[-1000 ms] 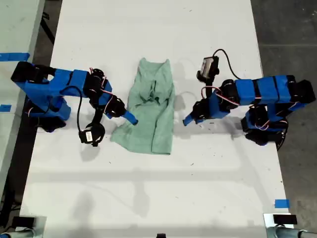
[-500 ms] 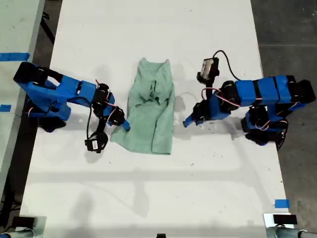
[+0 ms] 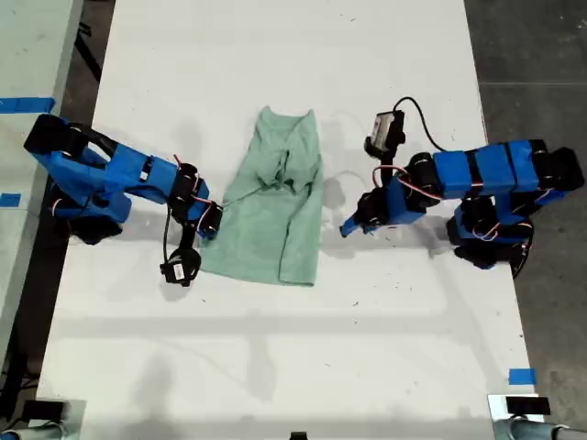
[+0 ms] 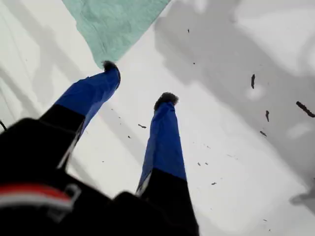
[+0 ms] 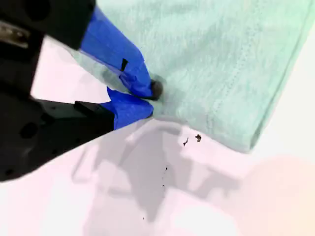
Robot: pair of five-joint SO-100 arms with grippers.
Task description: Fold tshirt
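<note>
Exterior view: the tshirt [image 3: 275,211] lies near the middle of the white desk [image 3: 275,367], between the two blue arms. It is doubled into a long narrow shape, with its round neck end toward the far edge and its wider hem end nearer the camera. Creases bunch across its upper half.

From the exterior view's left, my second hand [image 3: 213,223] reaches to the cloth's lower side edge. In the second wrist view, this hand [image 5: 150,101] is pinched narrow on the edge of the mint fabric [image 5: 221,59], with its blue fingertips meeting on the cloth. A stitched hem runs past them to a folded corner lying flat on the desk.

From the exterior view's right, my first hand [image 3: 348,225] sits low over bare desk, just beside the shirt and apart from it. The first wrist view shows it [image 4: 139,82] spread wide and holding nothing. One dark fingertip is close to a corner of the fabric [image 4: 115,22], and small dark specks [image 4: 253,81] dot the surface beyond.

A strip of blue tape [image 3: 521,376] marks the desk's near corner at the exterior view's right.
</note>
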